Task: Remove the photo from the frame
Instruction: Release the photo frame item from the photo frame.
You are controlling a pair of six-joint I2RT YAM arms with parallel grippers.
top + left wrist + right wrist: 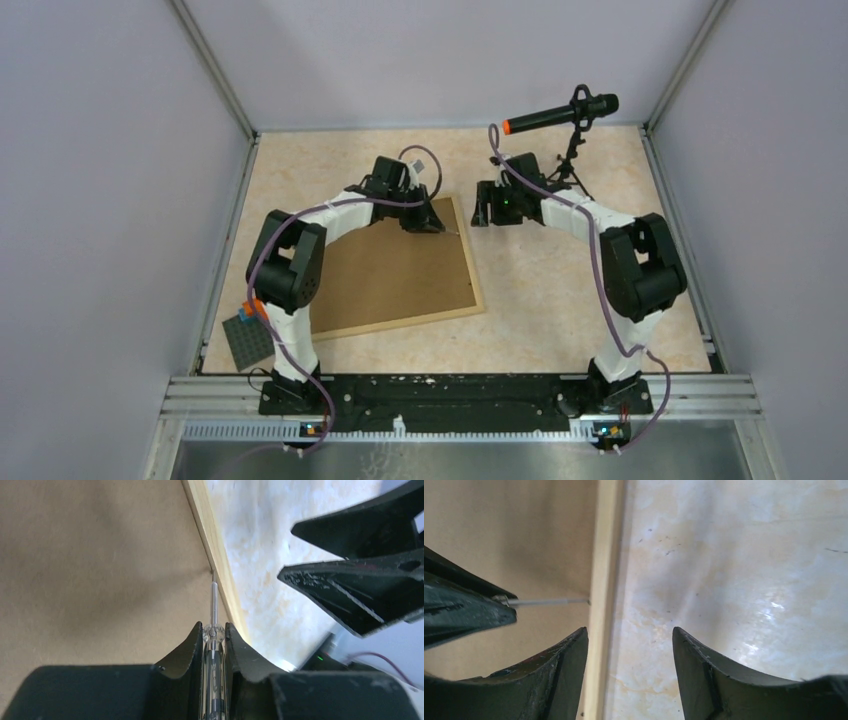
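Left hand (214,628) grips a screwdriver (213,600), tip touching the frame (210,530).

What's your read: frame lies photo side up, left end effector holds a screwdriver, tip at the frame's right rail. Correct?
Not quite. The frame lies back side up: the top external view shows only its plain brown back. The rest holds: the left end effector grips the screwdriver, tip at the right rail.
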